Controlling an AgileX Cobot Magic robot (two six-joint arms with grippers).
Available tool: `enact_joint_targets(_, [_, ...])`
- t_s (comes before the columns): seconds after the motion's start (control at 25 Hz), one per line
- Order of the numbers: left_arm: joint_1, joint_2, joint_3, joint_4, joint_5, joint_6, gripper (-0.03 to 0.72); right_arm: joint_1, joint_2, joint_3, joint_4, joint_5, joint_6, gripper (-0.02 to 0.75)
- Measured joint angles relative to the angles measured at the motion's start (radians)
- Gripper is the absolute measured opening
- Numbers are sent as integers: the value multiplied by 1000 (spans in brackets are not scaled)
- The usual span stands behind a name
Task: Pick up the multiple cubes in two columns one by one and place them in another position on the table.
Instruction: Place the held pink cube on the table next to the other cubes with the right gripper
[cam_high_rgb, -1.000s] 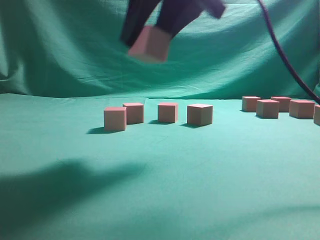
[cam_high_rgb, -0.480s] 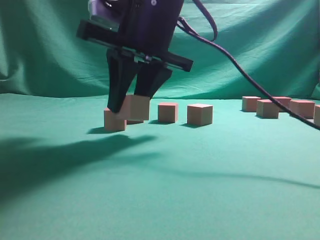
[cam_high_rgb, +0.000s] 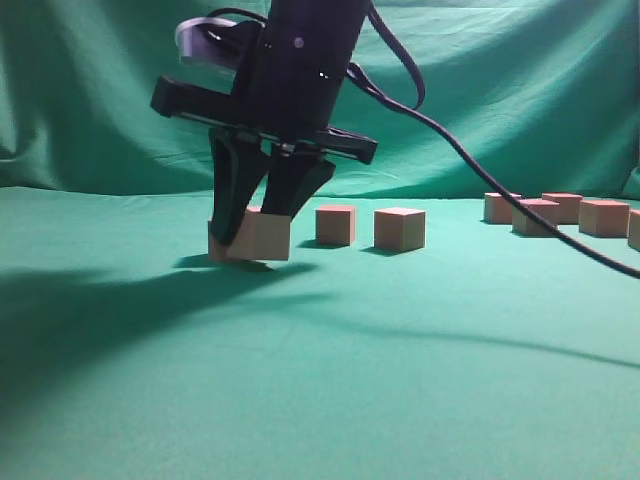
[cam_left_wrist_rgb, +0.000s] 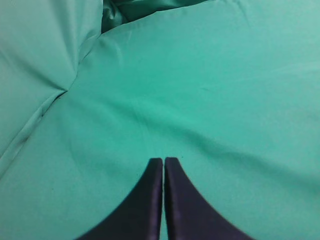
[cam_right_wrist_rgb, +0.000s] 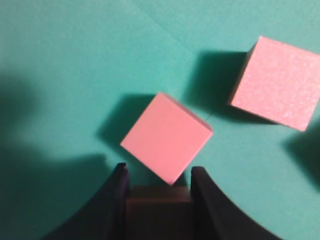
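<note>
My right gripper (cam_high_rgb: 254, 232) is shut on one cube (cam_high_rgb: 266, 238), which sits low at the table (cam_high_rgb: 320, 380), at the left end of a row. In the right wrist view that cube (cam_right_wrist_rgb: 159, 210) shows dark between the fingers (cam_right_wrist_rgb: 120, 200), with a pink cube (cam_right_wrist_rgb: 166, 137) lying corner-on just beyond it and another (cam_right_wrist_rgb: 277, 82) farther right. Two more cubes (cam_high_rgb: 335, 224) (cam_high_rgb: 399, 229) stand to the right in the row. A cube (cam_high_rgb: 214, 242) behind the held one is mostly hidden. My left gripper (cam_left_wrist_rgb: 163, 160) is shut and empty over bare cloth.
A second group of several cubes (cam_high_rgb: 535, 216) stands at the far right of the table. My right arm's black cable (cam_high_rgb: 520, 205) hangs across that side. Green backdrop cloth (cam_high_rgb: 100, 90) closes off the rear.
My right gripper came down from high up with the cube, reaching table level at the left end of the row. The other cubes did not move.
</note>
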Motion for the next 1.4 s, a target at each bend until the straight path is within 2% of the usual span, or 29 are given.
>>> enact_joint_targets(0.56, [0,0,0,0,0,0,0,0,2,-2,4,4,-44,242])
enact_joint_targets(0.68, [0,0,0,0,0,0,0,0,2,-2,19,6,-44,346])
enact_joint_targets(0.92, [0,0,0,0,0,0,0,0,2,-11,33,34,-52,601])
enact_joint_targets(0.96, [0,0,0,0,0,0,0,0,2,-23,26,57,-54,619])
enact_joint_targets(1.08, [0,0,0,0,0,0,0,0,2,-91,-23,170,-62,605])
enact_joint_targets(1.12, [0,0,0,0,0,0,0,0,2,-124,-38,216,-62,645])
enact_joint_targets(1.24, [0,0,0,0,0,0,0,0,2,-225,-77,347,-62,631])
enact_joint_targets(1.4, [0,0,0,0,0,0,0,0,-2,-341,-130,399,-23,631])
